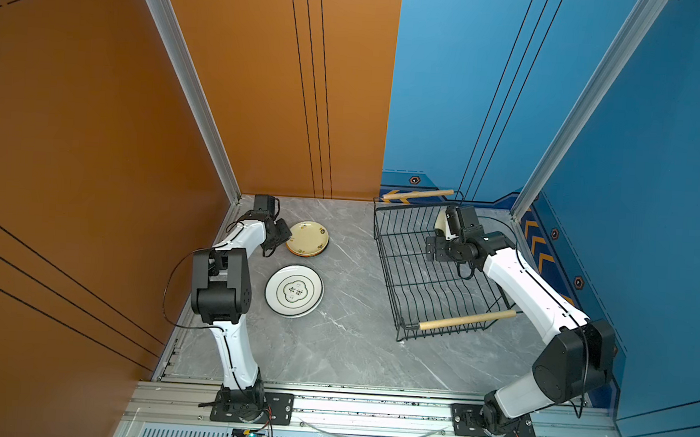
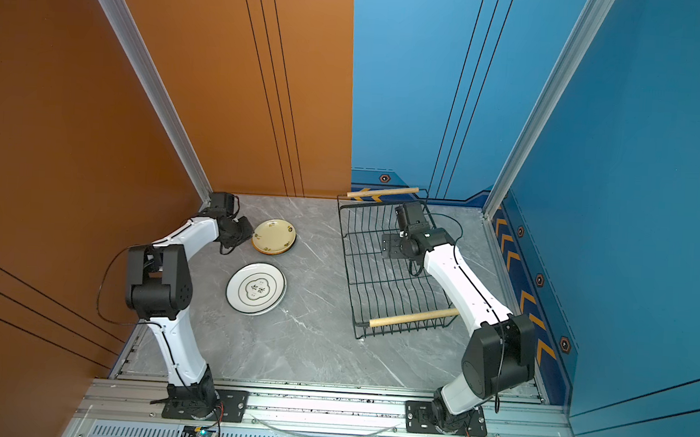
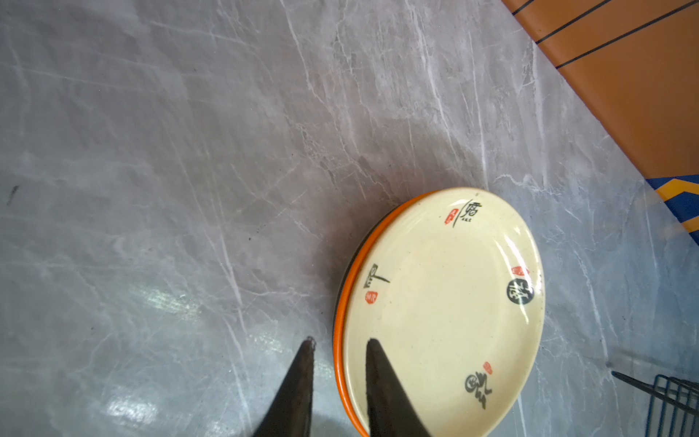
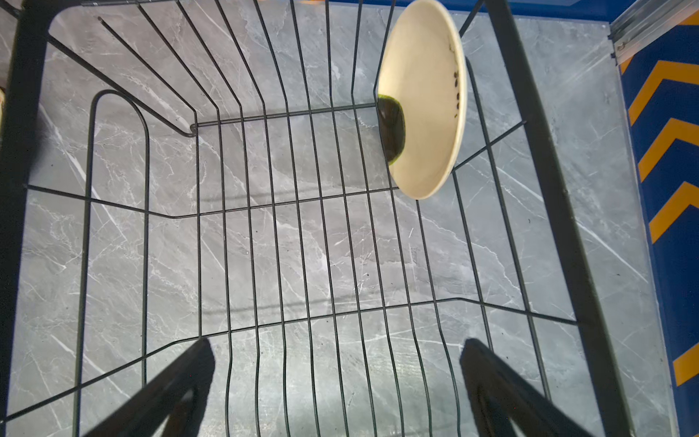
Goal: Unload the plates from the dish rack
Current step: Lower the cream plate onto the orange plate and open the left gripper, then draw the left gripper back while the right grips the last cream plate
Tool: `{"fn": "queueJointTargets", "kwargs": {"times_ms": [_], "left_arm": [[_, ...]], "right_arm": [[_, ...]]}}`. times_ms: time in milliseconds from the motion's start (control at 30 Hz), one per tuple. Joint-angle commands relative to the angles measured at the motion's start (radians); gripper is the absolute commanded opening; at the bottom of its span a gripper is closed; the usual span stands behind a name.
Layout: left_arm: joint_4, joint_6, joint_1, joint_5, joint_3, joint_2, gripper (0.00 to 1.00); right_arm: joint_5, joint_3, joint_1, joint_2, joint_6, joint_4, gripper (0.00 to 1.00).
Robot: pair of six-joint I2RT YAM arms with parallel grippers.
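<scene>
The white plate lies flat on the table. Beyond it, the left tool stands slightly apart, astride the rim of the stack. The right tool, wide apart, hovers over the rack. A cream plate stands on edge in the rack beyond it.

Bright even light puts glare on the cream plate and tabletop.

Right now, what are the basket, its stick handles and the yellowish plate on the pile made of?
The dish rack: thin black-coated metal wire, probably, going by its bent rods. Its handles: bare pale wood, it seems; matte. The top cream plate: glossy glazed ceramic or melamine; bright highlights, printed marks.
</scene>
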Motion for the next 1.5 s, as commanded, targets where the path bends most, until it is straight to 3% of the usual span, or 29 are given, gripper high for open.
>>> {"fn": "queueJointTargets", "kwargs": {"times_ms": [0,133,367,567,733,833,1000,1200,1267,1467], "left_arm": [[-0.005,0.02,-0.006,0.023,0.02,0.006,0.31],[-0.008,0.022,-0.011,0.021,-0.006,-0.038,0.43],[-0.007,0.058,-0.038,0.028,-0.091,-0.182,0.64],[-0.007,0.086,-0.074,0.036,-0.18,-0.317,0.67],[0.011,0.069,-0.084,0.063,-0.271,-0.436,0.69],[0.064,0.057,-0.105,0.077,-0.352,-0.519,0.79],[0.067,0.059,-0.16,0.059,-0.426,-0.622,0.83],[0.072,0.08,-0.247,-0.029,-0.491,-0.681,0.85],[0.079,0.079,-0.266,-0.045,-0.502,-0.684,0.9],[0.104,0.052,-0.311,-0.09,-0.521,-0.671,0.92]], "right_arm": [[-0.032,-0.014,-0.023,0.01,-0.006,0.009,1.0],[-0.094,-0.024,-0.08,0.021,-0.02,0.036,1.0],[-0.106,0.032,-0.145,0.121,-0.058,0.08,1.0],[-0.085,0.131,-0.161,0.224,-0.073,0.11,0.99],[-0.039,0.212,-0.164,0.3,-0.067,0.099,0.93],[0.004,0.246,-0.169,0.347,-0.087,0.108,0.91],[0.013,0.292,-0.188,0.405,-0.105,0.131,0.87],[-0.004,0.331,-0.197,0.456,-0.112,0.145,0.83],[-0.016,0.341,-0.2,0.478,-0.118,0.156,0.78],[-0.025,0.346,-0.202,0.537,-0.119,0.22,0.67]]}}
